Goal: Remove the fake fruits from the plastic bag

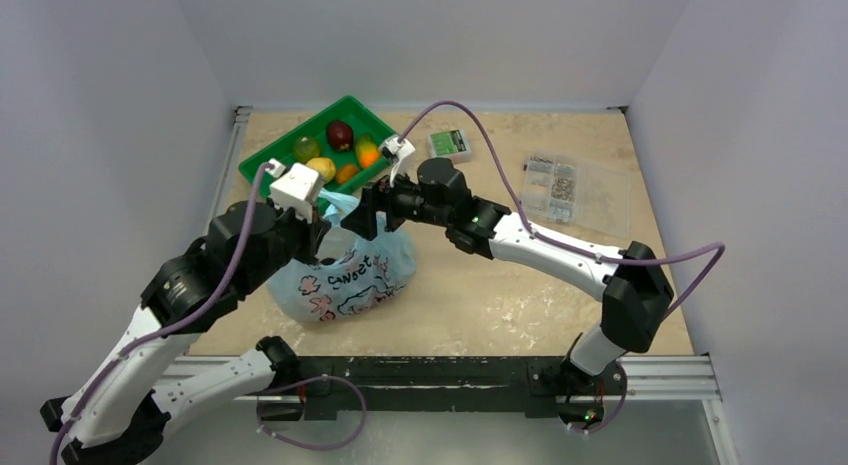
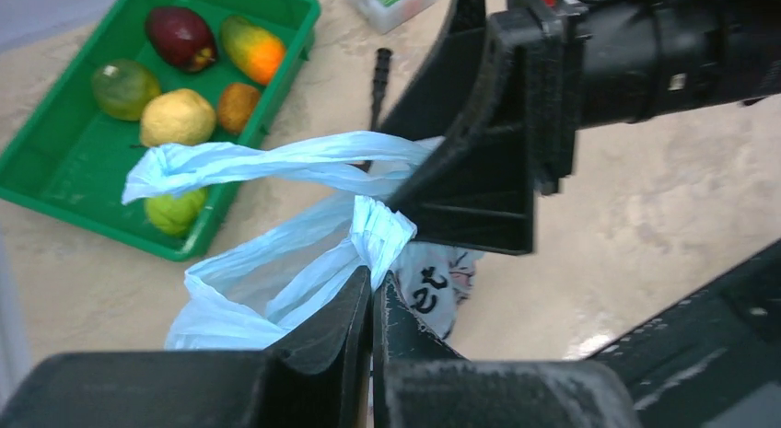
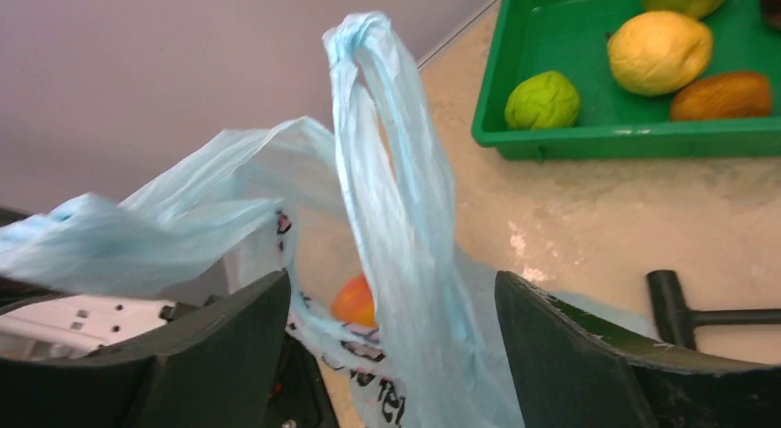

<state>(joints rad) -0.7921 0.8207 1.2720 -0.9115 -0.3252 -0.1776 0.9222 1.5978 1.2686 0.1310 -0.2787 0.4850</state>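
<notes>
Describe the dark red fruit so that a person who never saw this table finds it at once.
Find the green tray at the far left of the table, beyond the blue bag. The dark red fruit lies toward the tray's far corner, beside an orange-and-green fruit. No other is dark red: its neighbours are green, yellow or orange.

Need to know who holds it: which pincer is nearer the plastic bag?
Left. The left pincer is shut on a bag handle; the right pincer stands open around the other handle, not gripping.

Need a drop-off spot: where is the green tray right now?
In the top view, the green tray sits at the far left of the table, just behind the plastic bag.
</notes>
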